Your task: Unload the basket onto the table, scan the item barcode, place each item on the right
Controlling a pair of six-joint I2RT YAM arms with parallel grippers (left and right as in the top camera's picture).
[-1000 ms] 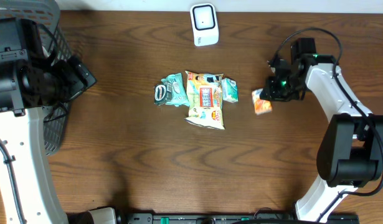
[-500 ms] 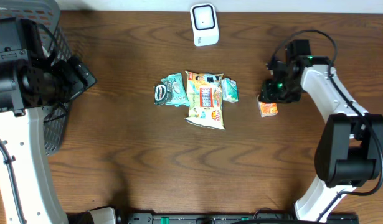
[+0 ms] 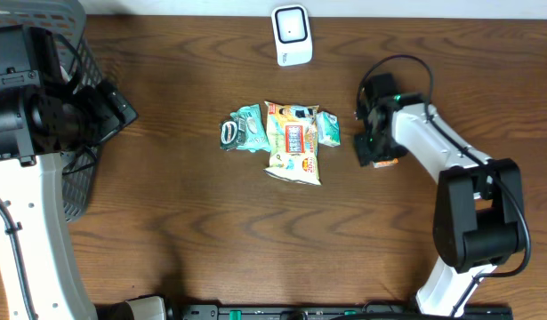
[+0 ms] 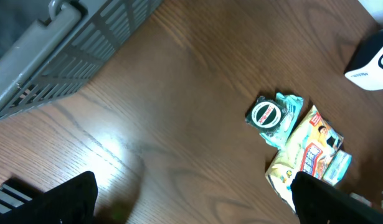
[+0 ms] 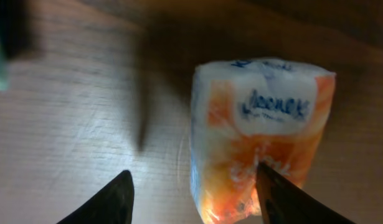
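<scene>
the fingers (image 5: 113, 200) of the right gripper (image 5: 192, 173) stand spread over an orange and white tissue pack (image 5: 260, 121); the pack lies flat on the wooden table (image 3: 184, 222), not pinched, with one fingertip overlapping its lower edge; from overhead, the pack (image 3: 386, 162) sits just right of a pile of snacks at the table's middle; the pile holds a teal packet with a round label (image 3: 244, 129), a yellow snack bag (image 3: 293, 142) and a small teal packet (image 3: 327, 129); the white barcode scanner (image 3: 292, 36) stands at the far edge, well apart from the pack; the left gripper (image 4: 194, 186) hangs with its fingers wide apart, near a grey wire basket (image 4: 66, 50), holding nothing.
</scene>
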